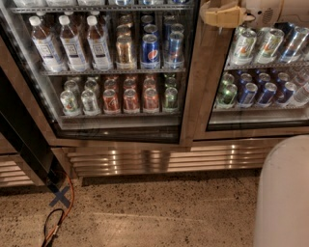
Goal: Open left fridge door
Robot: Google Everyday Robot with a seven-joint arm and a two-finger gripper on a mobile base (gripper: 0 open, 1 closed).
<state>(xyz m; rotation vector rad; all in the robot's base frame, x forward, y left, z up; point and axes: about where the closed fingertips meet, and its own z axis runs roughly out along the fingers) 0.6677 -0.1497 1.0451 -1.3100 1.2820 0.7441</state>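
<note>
The left fridge door (189, 91) is a glass pane in a wide bronze-steel frame. Behind it stand bottles on the upper shelf and cans below. Its bottom rail runs slightly askew to the cabinet line under it. My gripper (219, 15), tan at the tip, is at the top of the view. It sits right against the door's right-hand upright, where that meets the neighbouring door. The white arm (275, 8) reaches in from the upper right.
The right glass door (260, 125) fronts cans and some clear bottles. A ribbed steel grille (164, 159) runs below both doors. A dark slanted panel (21, 132) stands at the left. An orange cable (69, 205) and blue tape cross (60, 196) lie on the speckled floor. My white body (285, 193) fills the lower right.
</note>
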